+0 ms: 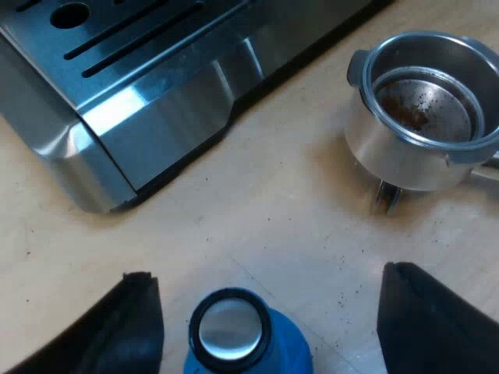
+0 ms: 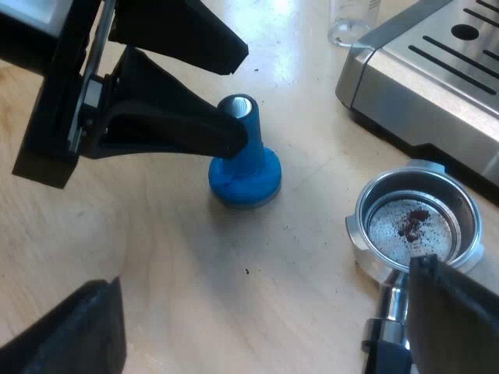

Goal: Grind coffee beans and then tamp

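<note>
The blue tamper [image 1: 248,336] with a silver top stands upright on the wooden table, between the fingers of my left gripper [image 1: 269,323]. That gripper is open, its fingers wide on either side of the tamper. In the right wrist view the left gripper [image 2: 240,97] straddles the tamper [image 2: 244,171], one finger close against its stem. The metal holder [image 1: 421,109] lies loose on the table, a few coffee grounds in its basket. My right gripper [image 2: 265,327] is open above the table, one finger over the start of the holder's [image 2: 413,226] handle.
The espresso machine's [image 1: 148,86] slotted drip tray and steel base stand close beyond the tamper and holder. A measuring glass [image 2: 351,19] stands on the table by the machine's [image 2: 437,70] corner. Bare wood with scattered grounds lies between tamper and holder.
</note>
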Available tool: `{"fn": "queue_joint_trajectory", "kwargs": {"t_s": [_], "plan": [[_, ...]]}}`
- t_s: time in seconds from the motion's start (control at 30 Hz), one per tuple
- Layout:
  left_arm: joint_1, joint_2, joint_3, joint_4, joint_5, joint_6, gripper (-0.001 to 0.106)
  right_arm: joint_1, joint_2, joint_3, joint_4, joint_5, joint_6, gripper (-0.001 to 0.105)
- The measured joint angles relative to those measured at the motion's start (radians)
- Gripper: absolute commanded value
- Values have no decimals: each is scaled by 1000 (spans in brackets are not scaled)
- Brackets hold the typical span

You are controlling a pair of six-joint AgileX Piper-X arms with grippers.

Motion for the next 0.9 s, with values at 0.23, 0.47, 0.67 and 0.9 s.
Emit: {"fn": "queue_joint_trajectory", "kwargs": {"t_s": [0.23, 0.47, 0.67, 0.9], "plan": [[0, 2, 11, -18, 0, 0, 60, 0, 0, 0, -1, 0, 0, 82], [0, 86, 37, -122, 15, 0, 60, 0, 0, 0, -1, 0, 0, 82], [0, 192, 37, -182, 15, 0, 60, 0, 0, 0, -1, 0, 0, 82], [0, 259, 37, -227, 15, 0, 59, 0, 0, 0, -1, 0, 0, 82]]}}
